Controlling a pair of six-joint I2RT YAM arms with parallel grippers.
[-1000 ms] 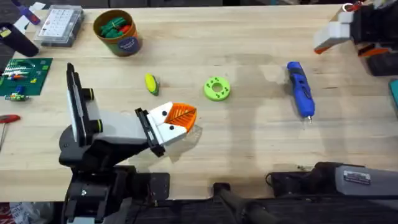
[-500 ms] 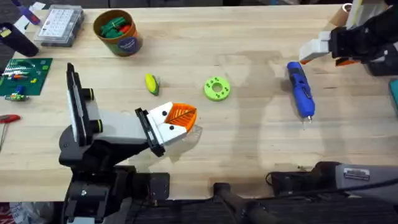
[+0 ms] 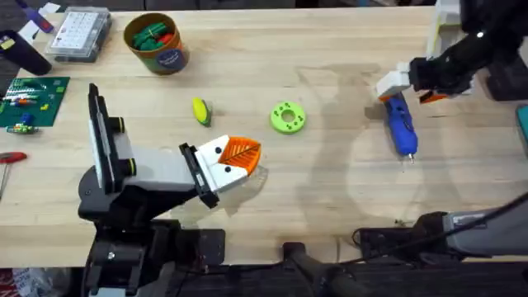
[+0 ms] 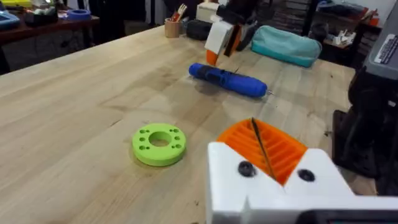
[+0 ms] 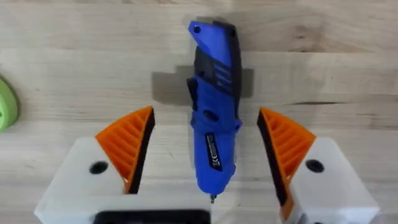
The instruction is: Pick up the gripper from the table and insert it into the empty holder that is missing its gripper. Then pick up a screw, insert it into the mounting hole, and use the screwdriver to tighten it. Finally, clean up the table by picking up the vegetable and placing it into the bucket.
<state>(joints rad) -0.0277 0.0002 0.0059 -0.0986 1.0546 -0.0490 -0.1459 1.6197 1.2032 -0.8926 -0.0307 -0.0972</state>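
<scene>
Screwdriver (image 3: 399,120): bright blue, pen-shaped, black grip panel, thin metal tip; lies flat near tabletop's right edge. Right gripper (image 5: 207,134) over it, orange pads apart, straddling body, not clamped.

The blue screwdriver (image 5: 213,112) lies on the wooden bench (image 5: 323,68), lined up between the two orange ribbed pads (image 5: 127,146) of the right claw (image 5: 208,149). The fingers stand wide apart, touching nothing. A sliver of a green disc (image 5: 6,102) shows nearby.
</scene>
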